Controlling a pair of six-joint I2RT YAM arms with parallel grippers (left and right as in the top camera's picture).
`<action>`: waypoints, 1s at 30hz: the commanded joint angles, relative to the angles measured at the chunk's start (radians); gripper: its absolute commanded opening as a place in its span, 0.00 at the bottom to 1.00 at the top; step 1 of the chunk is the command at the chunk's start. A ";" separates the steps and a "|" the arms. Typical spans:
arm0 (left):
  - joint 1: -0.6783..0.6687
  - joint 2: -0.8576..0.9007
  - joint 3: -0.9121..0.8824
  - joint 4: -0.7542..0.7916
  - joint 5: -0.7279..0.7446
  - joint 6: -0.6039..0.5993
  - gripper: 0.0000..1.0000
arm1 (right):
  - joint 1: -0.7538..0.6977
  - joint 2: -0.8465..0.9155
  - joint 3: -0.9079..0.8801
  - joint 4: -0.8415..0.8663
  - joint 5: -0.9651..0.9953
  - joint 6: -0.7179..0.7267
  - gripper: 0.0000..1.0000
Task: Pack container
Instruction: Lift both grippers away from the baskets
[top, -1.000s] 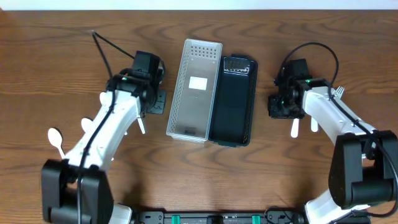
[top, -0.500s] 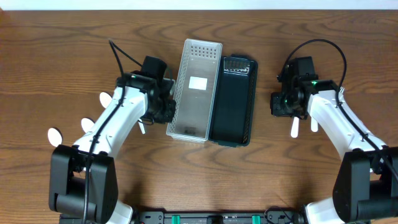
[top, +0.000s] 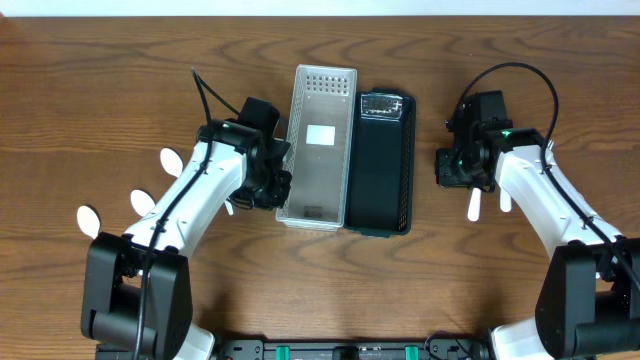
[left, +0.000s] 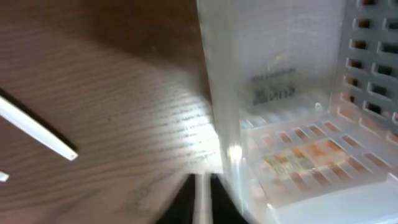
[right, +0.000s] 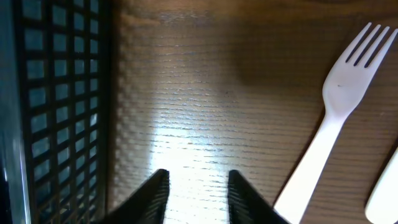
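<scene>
Container (top: 318, 145) — white perforated bin at centre of table (top: 90, 90), black bin (top: 380, 170) touching alongside. Left gripper (top: 268, 186) against bin's near-left wall; wrist view blurred, cannot tell whether fingers closed. Right gripper (right: 196, 193) fingers apart, nothing between, fork (right: 329, 124) beside. Risk — wall contact shoves or tips bin, knocking black bin askew.

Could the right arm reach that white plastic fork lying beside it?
Probably yes: the white plastic fork lies on the wooden table just beside the open right gripper, with nothing between them.
</scene>
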 joint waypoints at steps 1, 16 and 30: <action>0.033 -0.010 0.005 0.012 -0.016 -0.006 0.40 | -0.023 -0.040 0.035 -0.023 0.029 -0.007 0.43; 0.256 -0.309 0.027 0.018 -0.050 -0.006 0.98 | -0.153 -0.063 0.336 -0.305 0.161 -0.017 0.99; 0.270 -0.571 0.027 -0.005 -0.069 -0.002 0.98 | -0.152 0.194 0.246 -0.175 0.155 -0.017 0.99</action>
